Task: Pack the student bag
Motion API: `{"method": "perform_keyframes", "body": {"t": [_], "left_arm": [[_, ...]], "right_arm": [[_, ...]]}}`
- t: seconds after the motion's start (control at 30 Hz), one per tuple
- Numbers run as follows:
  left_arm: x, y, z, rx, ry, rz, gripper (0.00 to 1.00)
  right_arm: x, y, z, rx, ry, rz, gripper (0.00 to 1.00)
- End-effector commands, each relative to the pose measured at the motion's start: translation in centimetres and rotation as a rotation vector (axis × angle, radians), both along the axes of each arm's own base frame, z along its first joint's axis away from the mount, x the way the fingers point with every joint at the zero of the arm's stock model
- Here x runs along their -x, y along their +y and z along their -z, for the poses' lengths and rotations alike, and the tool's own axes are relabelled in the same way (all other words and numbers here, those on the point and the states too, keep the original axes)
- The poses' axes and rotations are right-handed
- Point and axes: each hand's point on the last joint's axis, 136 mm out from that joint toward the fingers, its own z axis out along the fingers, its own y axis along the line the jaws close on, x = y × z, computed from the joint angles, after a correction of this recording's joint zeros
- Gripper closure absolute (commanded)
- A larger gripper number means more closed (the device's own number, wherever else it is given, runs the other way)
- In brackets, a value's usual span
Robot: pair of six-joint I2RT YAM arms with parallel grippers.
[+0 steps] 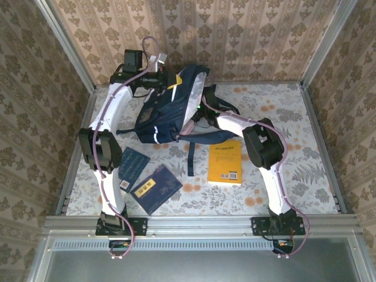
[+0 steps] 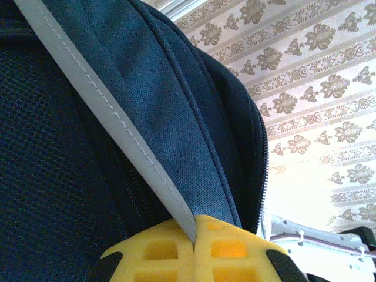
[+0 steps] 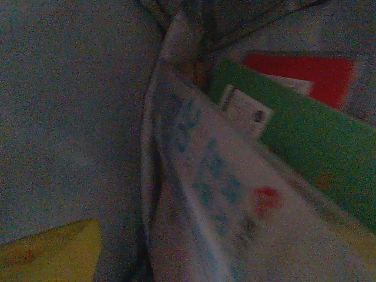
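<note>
Top external view: damask-papered walls [image 1: 247, 35] are seen around a floral table [image 1: 294, 117], at whose far middle the student bag [image 1: 167, 111] is found, dark navy with a thin white stripe and dark straps. Its stripe is pinched tight at the far end by the left gripper [image 2: 195, 235]. The right gripper [image 1: 204, 110] is sunk into its opening, and its jaws are wide open.

left claw [image 2: 194, 235] | clamped on white stripe [image 2: 111, 120] | student bag [image 2: 53, 176] | patterned wallpaper [image 2: 317, 88] behind
</note>
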Motion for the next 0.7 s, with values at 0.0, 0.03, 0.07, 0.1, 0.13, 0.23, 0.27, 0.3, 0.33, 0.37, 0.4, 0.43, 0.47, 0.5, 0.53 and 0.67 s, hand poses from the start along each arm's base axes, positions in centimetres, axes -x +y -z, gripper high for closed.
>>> {"method": "perform_keyframes", "body": {"t": [0.0,0.03,0.07,0.1,0.13,0.23,0.27,0.3,0.33,0.37,0.4,0.43,0.47,0.5,0.53,0.67], "left_arm": [[-0.4,1.6,-4.5,0.057,-0.146,-0.022,1.00],[-0.8,1.9,-4.3,0.049,-0.139,-0.042,1.00],[-1.1,2.2,-4.1,0.043,-0.135,-0.059,1.00],[-1.4,2.4,-3.8,0.035,-0.128,-0.075,1.00],[-1.7,2.7,-3.6,0.027,-0.131,-0.094,1.00],[-2.4,3.2,-3.0,-0.002,-0.133,-0.143,1.00],[-2.6,3.3,-2.6,-0.014,-0.127,-0.155,1.00],[-2.8,3.4,-2.0,-0.025,-0.116,-0.162,1.00],[-3.0,3.3,-1.5,-0.035,-0.105,-0.163,1.00],[-3.1,3.2,-0.8,-0.047,-0.092,-0.163,1.00],[-3.2,3.2,0.0,-0.064,-0.079,-0.169,1.00],[-3.3,3.1,0.8,-0.083,-0.066,-0.176,1.00],[-3.4,2.9,1.8,-0.098,-0.053,-0.179,1.00],[-3.4,2.8,2.6,-0.111,-0.041,-0.183,1.00],[-3.4,2.4,3.5,-0.127,-0.026,-0.184,1.00],[-3.2,0.5,6.9,-0.180,0.021,-0.172,0.98]], "right_arm": [[0.5,-2.9,-4.7,0.031,-0.149,0.018,0.15],[1.0,-3.5,-4.4,0.044,-0.150,0.018,0.15],[1.3,-3.9,-4.9,0.047,-0.169,0.019,0.15],[1.7,-4.4,-5.0,0.060,-0.175,0.020,0.15],[2.2,-5.1,-5.2,0.080,-0.180,0.024,0.15],[3.7,-6.9,-5.6,0.146,-0.180,0.049,0.18],[4.2,-7.5,-5.8,0.169,-0.182,0.056,0.19],[4.8,-8.2,-5.8,0.198,-0.183,0.066,0.21],[5.6,-9.1,-5.9,0.229,-0.178,0.087,0.23],[6.3,-10.0,-6.0,0.256,-0.176,0.109,0.25],[7.2,-10.9,-6.1,0.279,-0.180,0.125,0.26],[8.0,-11.6,-6.0,0.301,-0.179,0.142,0.28],[9.1,-12.9,-5.8,0.338,-0.169,0.171,0.30],[9.9,-13.7,-5.6,0.363,-0.164,0.187,0.31],[11.1,-15.0,-5.3,0.401,-0.158,0.214,0.31],[15.0,-18.0,-4.7,0.480,-0.157,0.248,0.34]]}}
